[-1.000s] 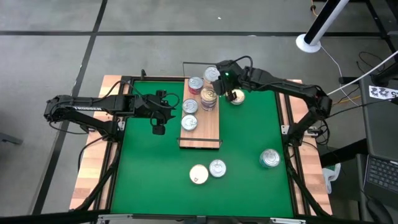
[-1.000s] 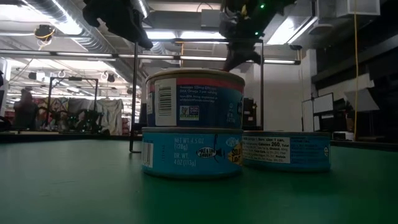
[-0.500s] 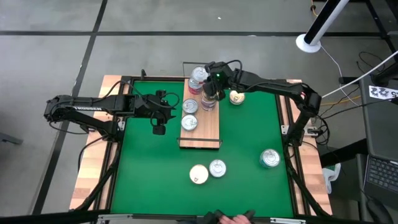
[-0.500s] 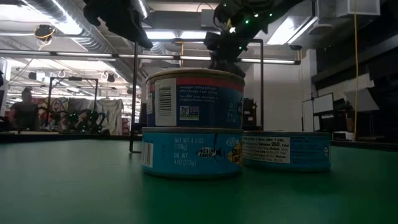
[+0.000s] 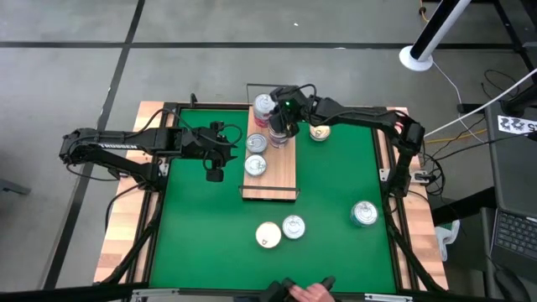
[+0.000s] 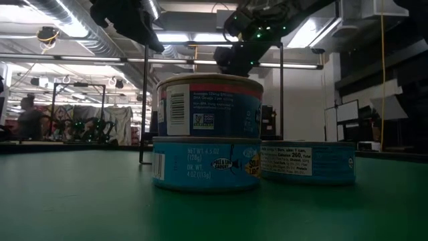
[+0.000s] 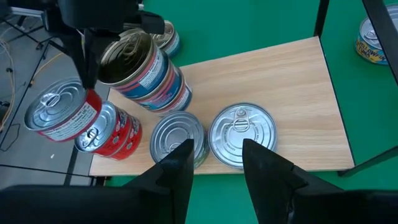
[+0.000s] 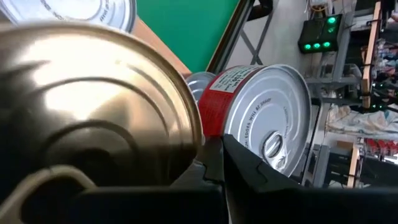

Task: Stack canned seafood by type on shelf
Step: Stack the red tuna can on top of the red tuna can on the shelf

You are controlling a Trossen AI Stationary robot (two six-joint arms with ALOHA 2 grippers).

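Note:
The shelf (image 5: 281,174) is a wooden board on the green mat. On it stand two silver-topped tins (image 5: 255,154), a stack of gold-topped, blue-labelled tins (image 7: 134,68) and a red-labelled tin (image 7: 106,132) at its far end. My right gripper (image 5: 275,111) reaches over the gold stack and is shut on a second red-labelled tin (image 5: 264,102), which sits tilted above the first. My left gripper (image 5: 214,173) hangs open over the mat left of the shelf; its fingers (image 7: 177,171) frame the two silver tins. My right gripper holds the upper red-labelled tin by its rim. Both fingers are pinched together at the rim on the side facing the gold stack. The fingers slant down from the table's right. The tin is tilted over the lower red tin; whether they touch does not show.
Off the shelf, a gold-topped tin (image 5: 319,131) sits right of it, and a larger silver tin (image 5: 363,213) lies near the right edge. Two stacked tins (image 6: 208,130) and one single tin (image 6: 307,161) stand at the near side. A person's hand (image 5: 309,292) shows at the near edge.
My right gripper has moved toward the table's left across the shelf's far end, carrying the red-labelled tin from beside the gold stack to above the other red tin. A hand has come into view at the near edge.

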